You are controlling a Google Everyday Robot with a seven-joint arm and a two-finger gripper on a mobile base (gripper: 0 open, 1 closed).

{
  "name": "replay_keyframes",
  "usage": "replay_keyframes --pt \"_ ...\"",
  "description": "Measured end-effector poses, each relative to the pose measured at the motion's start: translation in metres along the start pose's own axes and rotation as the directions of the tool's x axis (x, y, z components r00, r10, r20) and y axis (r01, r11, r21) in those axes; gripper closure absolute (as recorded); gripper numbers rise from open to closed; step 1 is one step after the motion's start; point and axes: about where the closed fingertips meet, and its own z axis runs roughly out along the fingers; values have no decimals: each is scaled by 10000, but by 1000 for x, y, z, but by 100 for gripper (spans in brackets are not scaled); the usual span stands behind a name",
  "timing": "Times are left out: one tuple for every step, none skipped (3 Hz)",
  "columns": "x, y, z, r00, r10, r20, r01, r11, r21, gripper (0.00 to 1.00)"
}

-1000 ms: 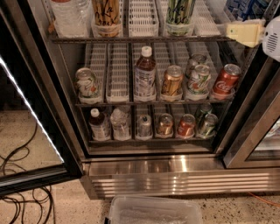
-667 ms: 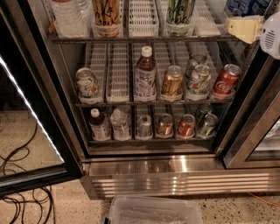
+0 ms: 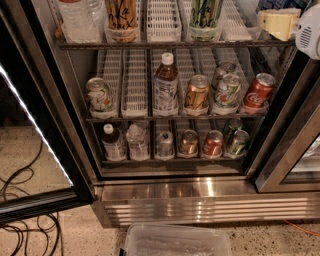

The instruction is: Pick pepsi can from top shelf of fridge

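Note:
The fridge [image 3: 200, 192] stands open in front of me, its glass door [image 3: 30, 150] swung to the left. The top shelf [image 3: 170, 45] carries white slotted trays. A blue object [image 3: 280, 4], seemingly the pepsi can, shows only as a sliver at the picture's top edge, at the right end of that shelf. My gripper [image 3: 275, 22], cream-coloured on a white wrist [image 3: 310, 30], is at the top right, just in front of and below that blue object and mostly hiding it.
The top shelf also holds a clear water bottle [image 3: 80, 20], a gold-marked can [image 3: 121, 20] and a green-and-white can [image 3: 205, 17]. The middle rack holds a red Coca-Cola can [image 3: 257, 92], a bottle [image 3: 165, 85] and other cans. A clear plastic bin [image 3: 175, 242] and cables [image 3: 25, 220] lie on the floor.
My gripper has moved upward at the right end of the top shelf, closer to the blue object. Nothing on the shelves has moved.

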Motion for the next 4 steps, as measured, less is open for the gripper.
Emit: replay_keyframes --pt "-2 -11 0 9999 -88 112 86 9997 209 29" --pt "-2 -18 0 9997 -149 167 144 9993 350 29" --pt "-3 -20 5 9996 -113 266 102 9991 410 29" --pt "-3 -17 16 9994 -32 346 19 9993 368 31"
